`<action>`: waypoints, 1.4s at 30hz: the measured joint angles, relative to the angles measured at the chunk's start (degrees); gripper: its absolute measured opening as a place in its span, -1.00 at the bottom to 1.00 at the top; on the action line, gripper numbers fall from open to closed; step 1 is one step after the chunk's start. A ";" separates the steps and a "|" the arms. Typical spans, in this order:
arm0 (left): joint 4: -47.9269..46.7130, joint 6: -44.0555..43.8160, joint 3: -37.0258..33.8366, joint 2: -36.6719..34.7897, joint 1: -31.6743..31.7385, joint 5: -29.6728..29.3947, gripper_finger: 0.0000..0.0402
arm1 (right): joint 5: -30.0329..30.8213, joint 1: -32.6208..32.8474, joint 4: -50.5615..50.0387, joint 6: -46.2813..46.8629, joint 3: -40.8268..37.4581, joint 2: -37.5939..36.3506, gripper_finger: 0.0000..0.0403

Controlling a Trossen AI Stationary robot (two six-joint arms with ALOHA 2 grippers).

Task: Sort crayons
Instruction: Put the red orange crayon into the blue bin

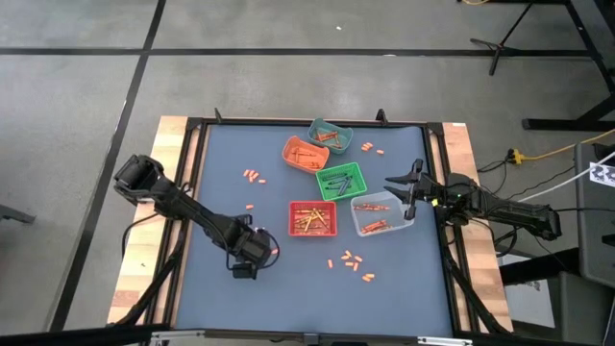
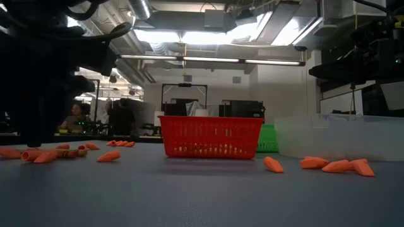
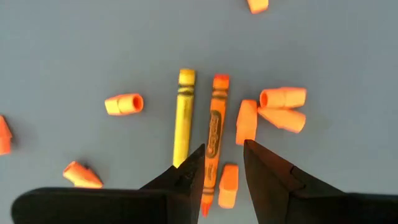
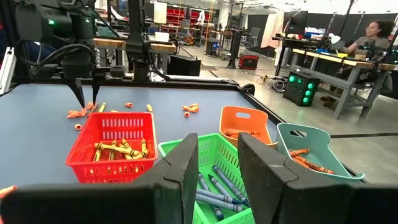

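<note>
Your left gripper (image 3: 222,163) hangs with jaws spread over an orange crayon (image 3: 214,134) beside a yellow crayon (image 3: 183,116); your right gripper (image 4: 217,163), jaws parted and empty, waits near the green bin (image 4: 214,155).

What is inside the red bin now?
The red bin holds several yellowish crayons on its floor. Its near wall covers part of the floor, so the full count is unclear.

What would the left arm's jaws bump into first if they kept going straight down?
Probably the orange paper-wrapped crayon: the left gripper, jaws open, points down with it lying between the tips. The yellow crayon lies just beside. It hangs low over the mat.
</note>
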 joint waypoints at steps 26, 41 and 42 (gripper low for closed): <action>5.03 -3.11 -5.62 -0.37 -0.47 -1.39 -0.64 | 0.01 0.00 -0.01 0.01 0.00 0.01 -0.44; 4.08 -3.11 -4.65 -0.12 0.29 -1.79 -0.97 | 0.00 0.01 0.00 -0.01 0.00 -0.01 -0.44; 3.50 -3.11 -4.19 -0.03 0.31 -1.85 -0.97 | 0.00 0.00 -0.01 -0.01 0.00 0.00 -0.44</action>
